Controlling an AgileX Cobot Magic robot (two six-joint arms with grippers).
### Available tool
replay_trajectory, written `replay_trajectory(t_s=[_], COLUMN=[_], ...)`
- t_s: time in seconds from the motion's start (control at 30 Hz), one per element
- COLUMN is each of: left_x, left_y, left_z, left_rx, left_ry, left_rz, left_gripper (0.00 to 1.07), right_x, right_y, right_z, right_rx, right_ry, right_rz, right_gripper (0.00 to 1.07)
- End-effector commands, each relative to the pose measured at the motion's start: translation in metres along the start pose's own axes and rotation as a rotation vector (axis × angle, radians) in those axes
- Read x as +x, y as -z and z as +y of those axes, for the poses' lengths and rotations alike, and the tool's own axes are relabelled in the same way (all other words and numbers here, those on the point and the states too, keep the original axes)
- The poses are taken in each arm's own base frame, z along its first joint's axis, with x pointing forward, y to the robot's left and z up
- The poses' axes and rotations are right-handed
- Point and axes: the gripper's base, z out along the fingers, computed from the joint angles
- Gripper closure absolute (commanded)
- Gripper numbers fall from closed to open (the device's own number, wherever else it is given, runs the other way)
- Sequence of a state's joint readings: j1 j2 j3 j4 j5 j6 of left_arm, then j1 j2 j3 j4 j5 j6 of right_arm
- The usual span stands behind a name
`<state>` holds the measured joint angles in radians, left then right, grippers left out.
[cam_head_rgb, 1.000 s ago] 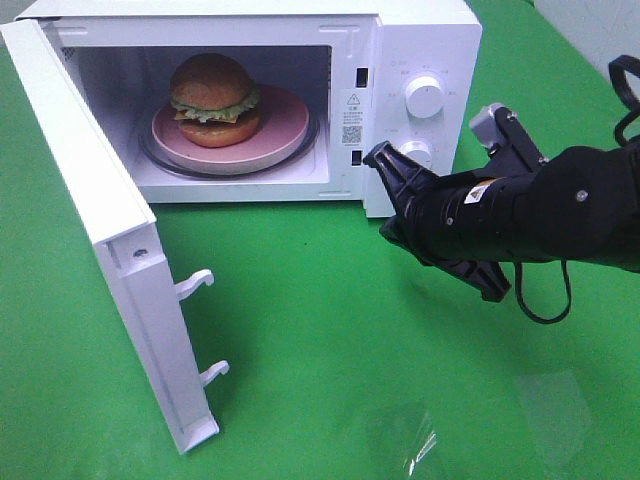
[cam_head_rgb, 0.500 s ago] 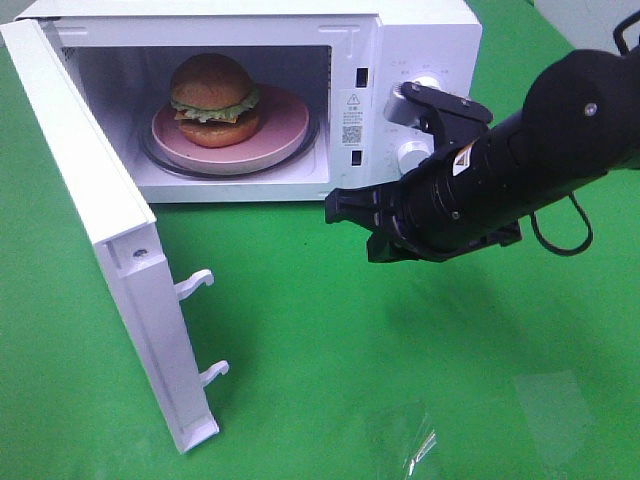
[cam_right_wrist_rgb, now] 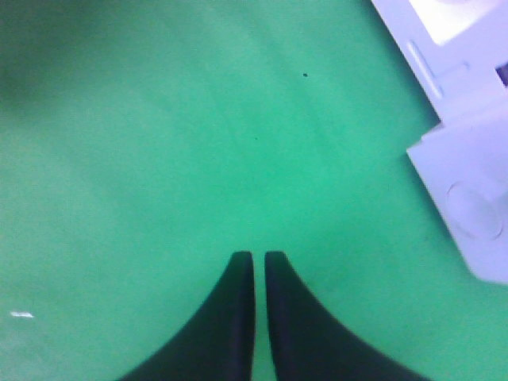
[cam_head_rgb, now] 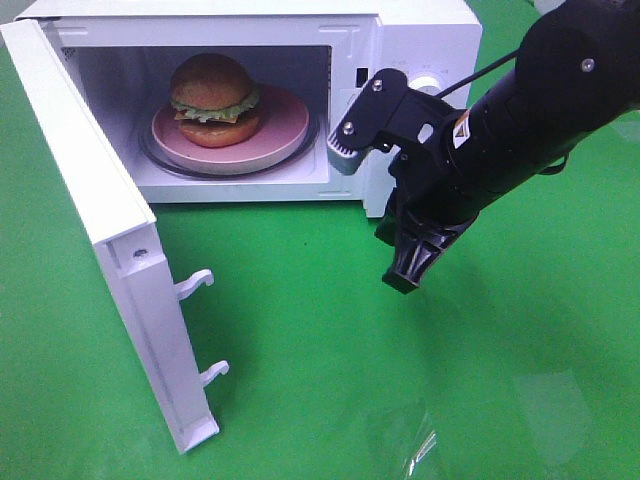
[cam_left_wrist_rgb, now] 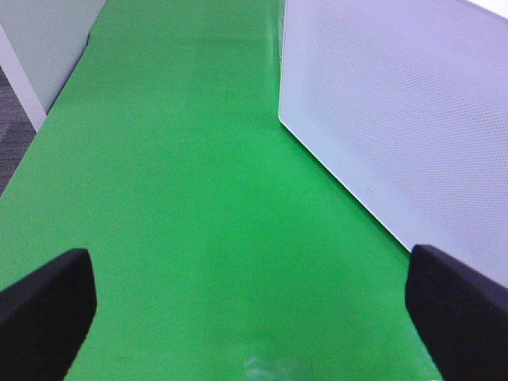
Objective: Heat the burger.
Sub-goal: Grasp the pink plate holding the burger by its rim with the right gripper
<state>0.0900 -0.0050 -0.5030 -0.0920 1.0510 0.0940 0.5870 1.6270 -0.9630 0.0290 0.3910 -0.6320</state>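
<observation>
Over the green cloth tabletop (cam_head_rgb: 300, 350), just in front of the oven's control side, the right gripper (cam_head_rgb: 405, 272) hangs fingers-down, its black arm (cam_head_rgb: 520, 120) slanting in from the right edge of the high view. Right wrist view: the two black fingers (cam_right_wrist_rgb: 230, 317) lie all but together, only a thin slit between them, nothing held, with bare cloth below. A white corner of the oven's body (cam_right_wrist_rgb: 468, 198) shows off to one side, apart from the fingers. Left gripper (cam_left_wrist_rgb: 246, 262) shows in its own wrist view only: fingers (cam_left_wrist_rgb: 44, 309) spread wide to either edge of the frame, empty, over green cloth. Near it stands a white panel with a fine dotted pattern (cam_left_wrist_rgb: 397, 119), not touched. Outward from the right gripper: boxy white microwave oven (cam_head_rgb: 420, 40) at the back of the table, its white door (cam_head_rgb: 100, 230) swung fully open toward the left, two white latch hooks (cam_head_rgb: 195, 283) jutting from the door's free edge. Inside the cavity, a round burger with glossy brown bun, frilly green lettuce and yellow cheese (cam_head_rgb: 213, 98) sits on a pink round plate (cam_head_rgb: 285, 125), left of the plate's middle. The plate rests on the clear glass turntable (cam_head_rgb: 150, 152). Both grippers are well apart from the burger and outside the cavity.
</observation>
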Motion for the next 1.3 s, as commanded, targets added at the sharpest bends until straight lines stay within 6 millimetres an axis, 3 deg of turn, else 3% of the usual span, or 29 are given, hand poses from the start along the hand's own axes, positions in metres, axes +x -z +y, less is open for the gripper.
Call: replay_trajectory(t_s=[0.03,0.23,0.4,0.5,0.53,0.57,0.6,0.63,0.67,0.7,0.73,0.77,0.8,0.83,0.87,1.1,1.3], left_x=[0.001,0.001,0.001,0.001,0.001,0.001,0.001,0.001,0.001,0.001,0.001,0.001,0.001,0.001,0.001,0.001,0.001], left_y=[0.001,0.001,0.001,0.001,0.001,0.001,0.001,0.001,0.001,0.001,0.001,0.001,0.001,0.001,0.001,0.001,0.001], left_z=[0.0,0.0,0.0,0.0,0.0,0.0,0.0,0.0,0.0,0.0,0.0,0.0,0.0,0.0,0.0,0.0,0.0], left_rx=[0.001,0.001,0.001,0.001,0.001,0.001,0.001,0.001,0.001,0.001,0.001,0.001,0.001,0.001,0.001,0.001,0.001], left_ry=[0.002,0.002,0.002,0.002,0.002,0.002,0.002,0.002,0.002,0.002,0.002,0.002,0.002,0.002,0.002,0.002,0.002], left_rz=[-0.025,-0.025,-0.025,-0.025,-0.025,-0.025,-0.025,-0.025,-0.025,-0.025,-0.025,-0.025,-0.025,-0.025,-0.025,-0.025,-0.025], left_gripper=[0.09,0.09,0.09,0.09,0.09,0.09,0.09,0.09,0.09,0.09,0.09,0.09,0.09,0.09,0.09,0.09,0.09], right_x=[-0.001,-0.001,-0.001,-0.001,-0.002,-0.002,-0.005,-0.005,-0.008,-0.008,-0.013,-0.013,-0.018,-0.018,-0.024,-0.042,-0.063], right_y=[0.003,0.003,0.003,0.003,0.004,0.004,0.005,0.005,0.007,0.007,0.009,0.009,0.012,0.012,0.015,0.018,0.0], right_z=[-0.003,-0.003,-0.004,-0.005,-0.006,-0.006,-0.008,-0.008,-0.01,-0.01,-0.013,-0.013,-0.017,-0.017,-0.017,-0.019,-0.017], right_rx=[0.006,0.013,0.02,0.036,0.042,0.042,0.048,0.048,0.055,0.055,0.07,0.07,0.087,0.087,0.095,0.151,0.157], right_ry=[0.305,0.575,0.664,0.707,0.708,0.708,0.708,0.708,0.701,0.701,0.682,0.682,0.661,0.661,0.668,0.705,0.75], right_rz=[-0.002,0.001,0.012,0.021,0.018,0.018,0.014,0.014,0.01,0.01,-0.001,-0.001,-0.006,-0.006,0.002,-0.008,-0.015], right_gripper=[0.98,0.97,0.94,0.86,0.78,0.78,0.65,0.65,0.5,0.5,0.34,0.34,0.19,0.19,0.11,0.1,0.11])
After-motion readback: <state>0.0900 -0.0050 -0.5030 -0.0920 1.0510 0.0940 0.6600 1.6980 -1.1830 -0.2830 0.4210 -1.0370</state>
